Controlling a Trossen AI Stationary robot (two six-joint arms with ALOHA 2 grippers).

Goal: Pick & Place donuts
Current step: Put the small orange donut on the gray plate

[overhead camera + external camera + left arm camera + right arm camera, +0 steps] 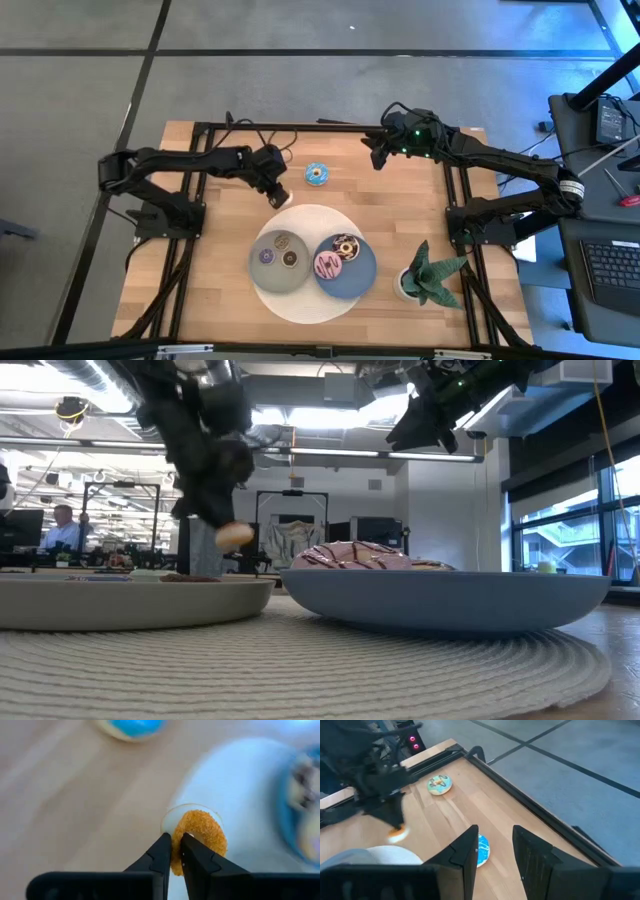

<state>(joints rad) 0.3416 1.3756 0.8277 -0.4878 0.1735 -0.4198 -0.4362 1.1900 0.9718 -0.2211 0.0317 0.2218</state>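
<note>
Counting near to far, we have five donuts plated; our left gripper (175, 851) is clamped on the orange donut (199, 836) above the mat's edge, the blue donut (317, 174) waits, right gripper (494, 851) apart.

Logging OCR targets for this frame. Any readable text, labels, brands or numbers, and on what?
None readable.
Dark monitor beside the table: screen content too small to read.
Black keyboard: key legends too small.
Blue-iced donut, round grey plate, round blue plate: no markings visible.
</note>
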